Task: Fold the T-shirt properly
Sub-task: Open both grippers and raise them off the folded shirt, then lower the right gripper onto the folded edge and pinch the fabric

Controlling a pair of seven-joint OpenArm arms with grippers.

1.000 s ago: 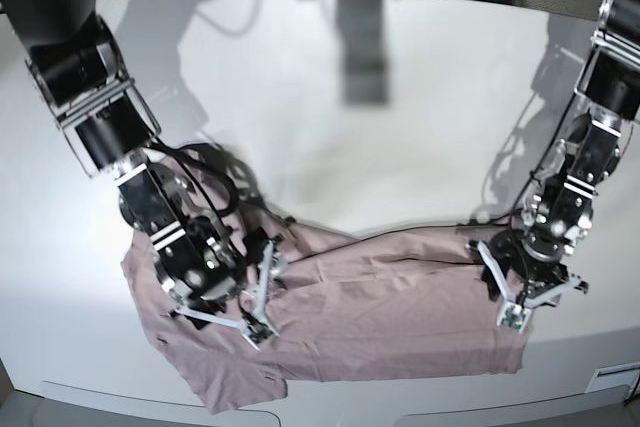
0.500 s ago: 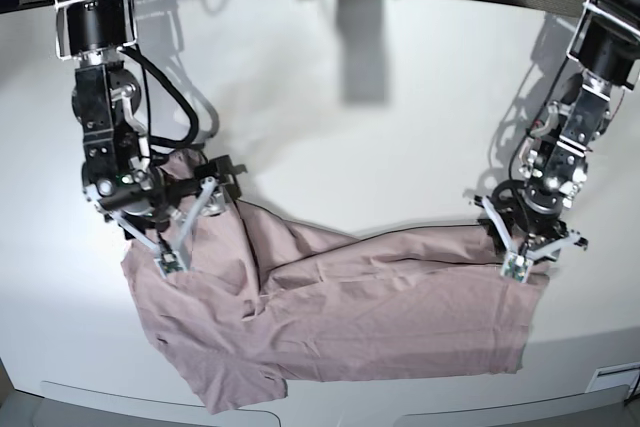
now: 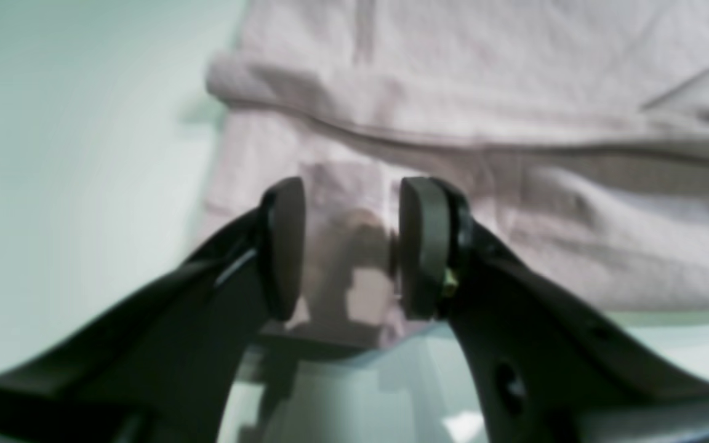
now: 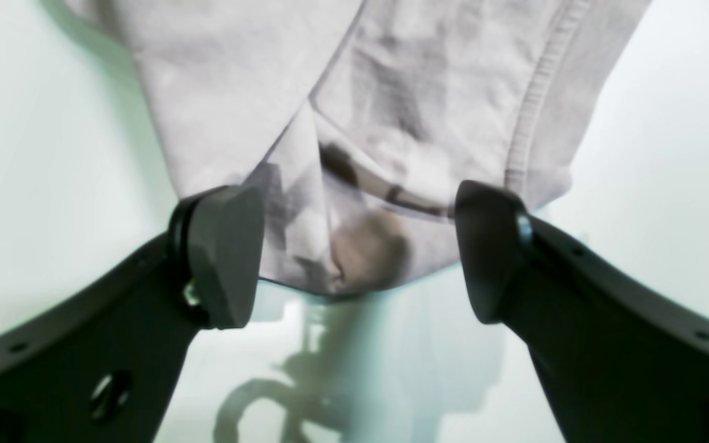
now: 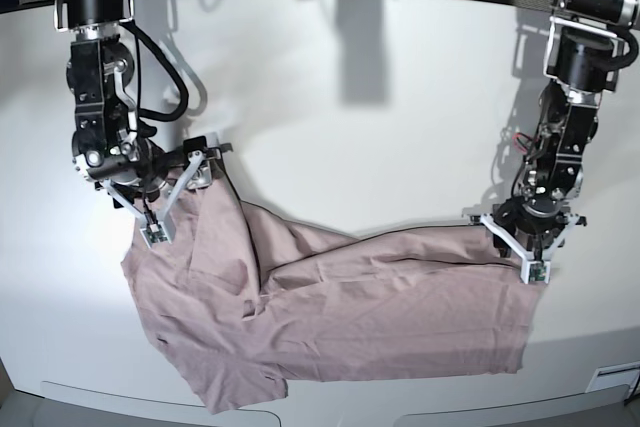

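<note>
- Cloth first: the T-shirt (image 5: 340, 317) lies crumpled across the near half of the white worktop (image 5: 360, 107), spread from left to right, with one long crease running diagonally through its middle.
- Its near left corner bunches into a folded flap close to the worktop's near edge; the right edge hangs fairly straight towards the near right.
- The right gripper (image 5: 170, 197), on the left of the base view, hovers over the far left corner of the shirt, its arm coming down from the far left.
- In the right wrist view the two dark fingers (image 4: 222, 252) stand wide apart, released, with a ribbed hem (image 4: 536, 98) of the shirt running just beyond the right-hand one.
- Between those fingers lies the shirt's edge and bare worktop; nothing is pinched there.
- The left gripper (image 5: 527, 247), on the right of the base view, sits at the far right corner of the shirt, its arm reaching down from the far right.
- In the left wrist view its fingers (image 3: 425, 246) are about half closed, with a gap between them and a folded seam (image 3: 391, 135) of the shirt just beyond the tips.
- The view is soft and blurred, so whether those fingers already touch or pinch the fabric cannot be told; cloth shows through the gap, with pale worktop to the left.
- Shadows of both arms fall on the worktop beyond the shirt.
</note>
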